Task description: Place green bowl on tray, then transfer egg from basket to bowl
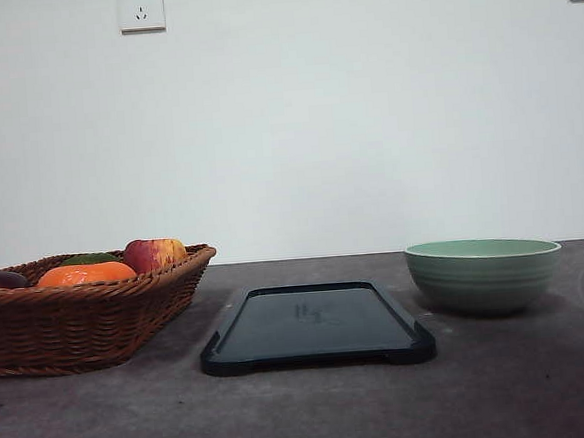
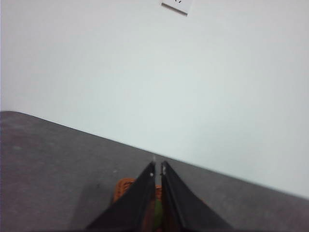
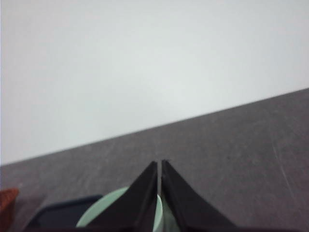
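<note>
The green bowl [image 1: 484,275] stands upright on the table, right of the tray [image 1: 317,326], which lies flat and bare at the centre. At the left the wicker basket [image 1: 78,309] holds several fruits; the egg is hidden from view. In the left wrist view my left gripper [image 2: 158,169] is shut, with the basket's rim [image 2: 123,186] showing past its fingers. In the right wrist view my right gripper [image 3: 160,164] is shut, held back from the green bowl [image 3: 104,212], with a corner of the tray [image 3: 63,212] beside it.
An orange [image 1: 85,275], a red-yellow apple [image 1: 154,253] and a dark fruit [image 1: 1,280] sit in the basket. A white wall with sockets [image 1: 141,8] rises behind the grey table [image 1: 305,409].
</note>
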Robot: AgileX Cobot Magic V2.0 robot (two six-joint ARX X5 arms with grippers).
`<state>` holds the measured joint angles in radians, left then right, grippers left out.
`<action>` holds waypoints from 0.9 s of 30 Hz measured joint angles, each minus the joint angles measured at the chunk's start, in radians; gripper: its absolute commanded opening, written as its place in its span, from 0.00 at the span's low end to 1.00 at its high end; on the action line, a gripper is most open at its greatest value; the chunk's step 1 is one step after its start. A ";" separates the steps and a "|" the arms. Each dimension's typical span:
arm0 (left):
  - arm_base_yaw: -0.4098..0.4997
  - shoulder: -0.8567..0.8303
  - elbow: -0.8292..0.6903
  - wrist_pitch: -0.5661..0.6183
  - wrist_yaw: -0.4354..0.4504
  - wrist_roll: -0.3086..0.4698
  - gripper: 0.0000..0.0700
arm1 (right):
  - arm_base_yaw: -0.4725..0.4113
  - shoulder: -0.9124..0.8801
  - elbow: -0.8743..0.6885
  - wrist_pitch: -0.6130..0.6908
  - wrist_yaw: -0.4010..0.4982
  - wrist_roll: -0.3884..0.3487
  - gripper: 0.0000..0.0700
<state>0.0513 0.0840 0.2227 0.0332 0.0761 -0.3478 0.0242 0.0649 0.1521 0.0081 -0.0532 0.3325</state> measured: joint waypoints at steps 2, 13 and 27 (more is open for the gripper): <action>0.000 0.045 0.052 -0.064 0.000 0.037 0.01 | 0.000 0.038 0.032 -0.025 -0.003 -0.022 0.01; 0.000 0.312 0.283 -0.295 0.002 0.131 0.01 | 0.000 0.271 0.160 -0.053 -0.097 -0.080 0.01; -0.014 0.640 0.513 -0.505 0.140 0.235 0.01 | 0.000 0.620 0.407 -0.270 -0.158 -0.216 0.01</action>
<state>0.0378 0.7244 0.7357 -0.4722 0.2157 -0.1132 0.0242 0.6848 0.5596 -0.2622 -0.2109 0.1169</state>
